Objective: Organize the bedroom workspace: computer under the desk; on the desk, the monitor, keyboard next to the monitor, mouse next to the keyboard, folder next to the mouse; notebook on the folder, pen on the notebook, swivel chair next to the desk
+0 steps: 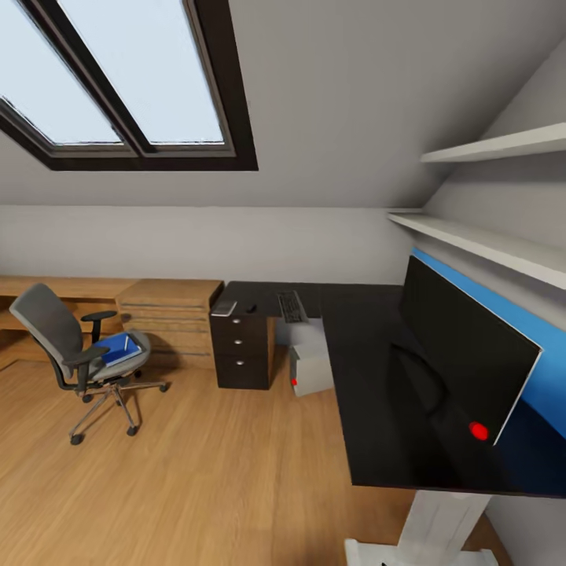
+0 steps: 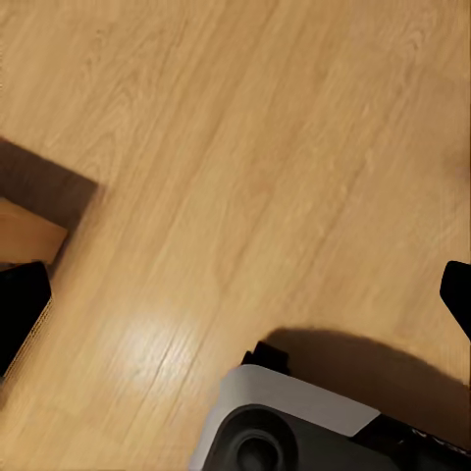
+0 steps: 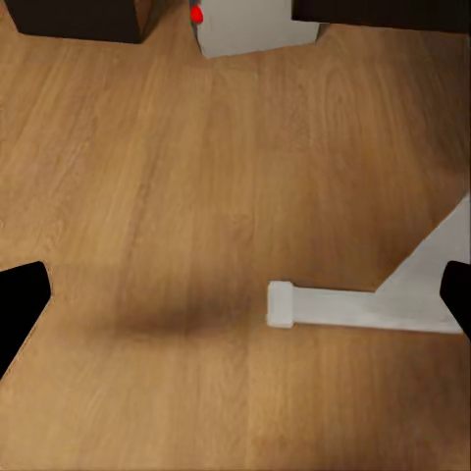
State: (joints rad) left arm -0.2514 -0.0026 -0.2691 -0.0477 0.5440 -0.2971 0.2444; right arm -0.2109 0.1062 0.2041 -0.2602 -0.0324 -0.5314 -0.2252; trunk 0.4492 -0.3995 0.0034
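Monitor (image 1: 464, 358) upright on right wing of desk (image 1: 369, 393). Keyboard (image 1: 291, 306) on far wing; computer (image 1: 312, 369) on floor beneath. Swivel chair (image 1: 79, 354) far left, well apart, blue folder (image 1: 119, 347) on seat. Left gripper (image 2: 235, 294) and right gripper (image 3: 235, 299) spread wide, empty, over wood floor (image 1: 196, 479).

Black claw fingertips (image 2: 20, 309) at frame edges; grey rounded base shell (image 2: 294, 422) with dark round socket, black trim.
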